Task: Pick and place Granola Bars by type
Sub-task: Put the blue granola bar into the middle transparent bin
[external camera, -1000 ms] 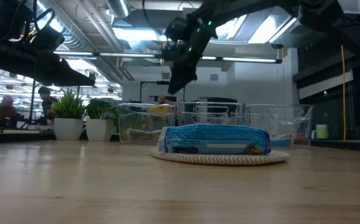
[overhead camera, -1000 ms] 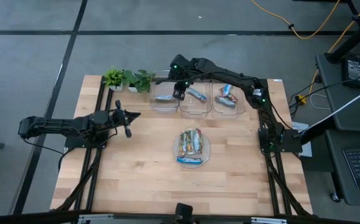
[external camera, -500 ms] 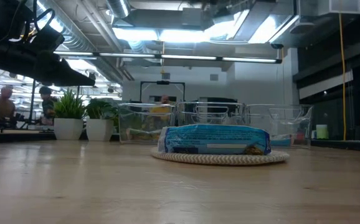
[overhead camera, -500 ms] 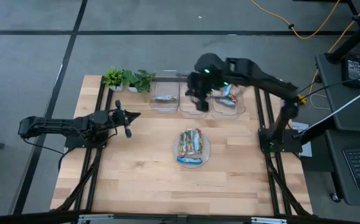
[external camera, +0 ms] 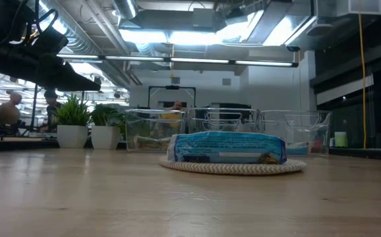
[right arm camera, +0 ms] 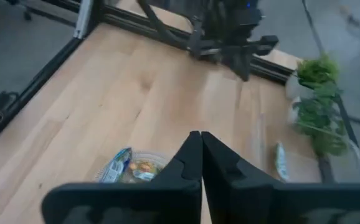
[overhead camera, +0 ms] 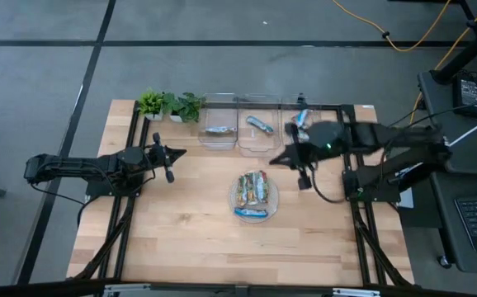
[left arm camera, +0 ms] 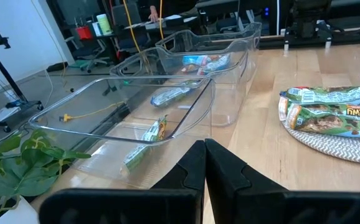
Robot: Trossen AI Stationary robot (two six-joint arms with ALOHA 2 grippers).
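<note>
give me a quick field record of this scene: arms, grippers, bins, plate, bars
left arm: waits at the table's left side, left gripper shut, empty
right arm: right gripper shut, empty, between the bins and the plate
bins: three clear bins in a row at the far edge; left bin, middle bin, right bin
bin contents: one bar in the left bin, one in the middle bin, bars in the right bin
plate: round plate at table centre
bars on plate: pile of granola bars, count unclear
plants: two small potted plants at the far left corner
</note>
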